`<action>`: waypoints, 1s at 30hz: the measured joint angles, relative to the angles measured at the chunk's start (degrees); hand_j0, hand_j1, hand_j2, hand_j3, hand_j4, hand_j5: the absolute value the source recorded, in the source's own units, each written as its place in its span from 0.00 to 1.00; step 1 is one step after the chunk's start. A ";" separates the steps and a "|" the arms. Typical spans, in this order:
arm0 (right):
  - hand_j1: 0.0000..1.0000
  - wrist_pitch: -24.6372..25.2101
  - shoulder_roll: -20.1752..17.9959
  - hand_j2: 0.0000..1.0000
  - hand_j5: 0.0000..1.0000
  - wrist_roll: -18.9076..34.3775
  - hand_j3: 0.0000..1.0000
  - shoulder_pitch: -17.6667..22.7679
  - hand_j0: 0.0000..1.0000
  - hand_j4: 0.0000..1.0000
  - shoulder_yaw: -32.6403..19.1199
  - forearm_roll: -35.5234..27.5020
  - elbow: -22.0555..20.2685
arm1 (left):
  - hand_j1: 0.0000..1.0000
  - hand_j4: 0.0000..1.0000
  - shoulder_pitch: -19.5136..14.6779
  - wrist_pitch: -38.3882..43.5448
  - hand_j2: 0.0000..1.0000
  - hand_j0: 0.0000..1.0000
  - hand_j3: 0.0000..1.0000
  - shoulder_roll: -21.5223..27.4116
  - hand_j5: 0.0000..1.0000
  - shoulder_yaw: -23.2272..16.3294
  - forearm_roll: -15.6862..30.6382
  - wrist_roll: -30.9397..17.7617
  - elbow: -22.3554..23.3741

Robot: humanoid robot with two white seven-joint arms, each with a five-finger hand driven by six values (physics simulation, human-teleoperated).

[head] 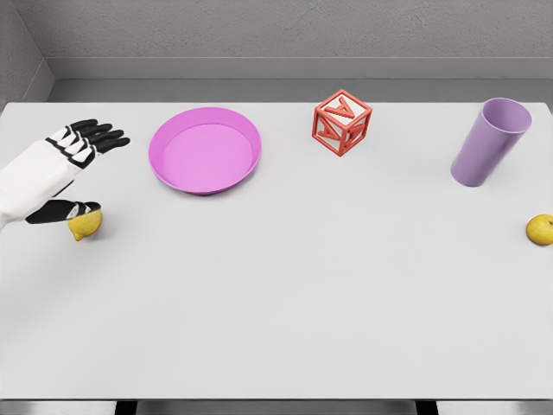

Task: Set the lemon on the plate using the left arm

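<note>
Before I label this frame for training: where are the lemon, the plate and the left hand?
lemon (pixel 86 226): head view, on its yellow side.
plate (pixel 206 181): head view, on its near rim.
left hand (pixel 71 154): head view, on the knuckles.

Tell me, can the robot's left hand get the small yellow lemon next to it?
Probably yes: the left hand hovers open right above the small yellow lemon, thumb nearly touching, nothing between.

Simulated test bench: bare white table (pixel 285 320), plain grey wall (pixel 285 30) at 12 o'clock, unrelated props, namely letter block (pixel 342 122), purple cup (pixel 489 142), yellow fruit at the right
</note>
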 measured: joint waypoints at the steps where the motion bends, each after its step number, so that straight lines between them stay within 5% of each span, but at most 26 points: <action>1: 1.00 -0.02 0.00 1.00 1.00 -0.01 1.00 -0.09 1.00 1.00 0.15 0.07 -0.01 | 1.00 1.00 0.00 0.00 1.00 1.00 1.00 0.01 1.00 0.02 -0.03 0.00 0.01; 9: 1.00 0.02 0.00 1.00 1.00 0.05 1.00 0.18 1.00 1.00 1.20 0.07 0.20 | 1.00 1.00 0.09 0.00 1.00 1.00 1.00 2.13 1.00 0.01 -0.37 -0.20 0.09; 19: 1.00 0.02 0.00 1.00 1.00 0.06 1.00 0.18 1.00 1.00 1.28 0.07 0.22 | 1.00 1.00 -0.79 0.00 1.00 1.00 1.00 16.47 1.00 -0.32 -2.04 -0.32 0.09; 21: 1.00 0.02 0.00 1.00 1.00 0.05 1.00 0.18 1.00 1.00 1.28 0.07 0.22 | 1.00 1.00 -2.99 0.00 1.00 1.00 1.00 17.63 1.00 -0.16 -2.42 -2.57 -0.37; 30: 1.00 0.02 0.00 1.00 1.00 0.05 1.00 0.18 1.00 1.00 1.29 0.07 0.22 | 1.00 1.00 -3.34 -0.04 1.00 1.00 1.00 18.66 1.00 -0.74 -3.13 -10.75 -0.27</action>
